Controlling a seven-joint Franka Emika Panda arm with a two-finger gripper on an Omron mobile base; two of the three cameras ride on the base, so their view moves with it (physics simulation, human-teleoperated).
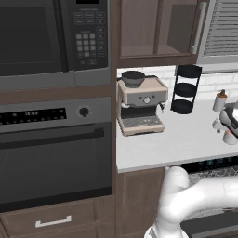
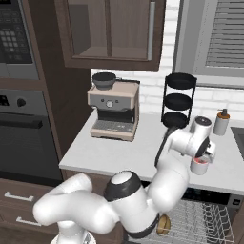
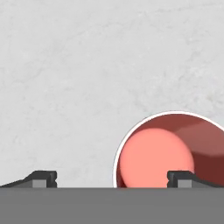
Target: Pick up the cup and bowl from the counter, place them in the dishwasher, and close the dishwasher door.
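Bench, pale grey-white and smooth, carries the small red cup near its front edge, above the open dishwasher. The claw hangs spread wide, empty, one tip over the cup; grasping needs centring, I reckon.

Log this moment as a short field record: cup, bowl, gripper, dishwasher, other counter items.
cup: red cup upright on the counter, seen from above in the hand view, off toward the right finger tip
bowl: tan bowl already down in the dishwasher rack
gripper: gripper open above the cup, holding nothing
dishwasher: open, wire rack showing
other counter items: coffee machine, black tiered stand, white bottle
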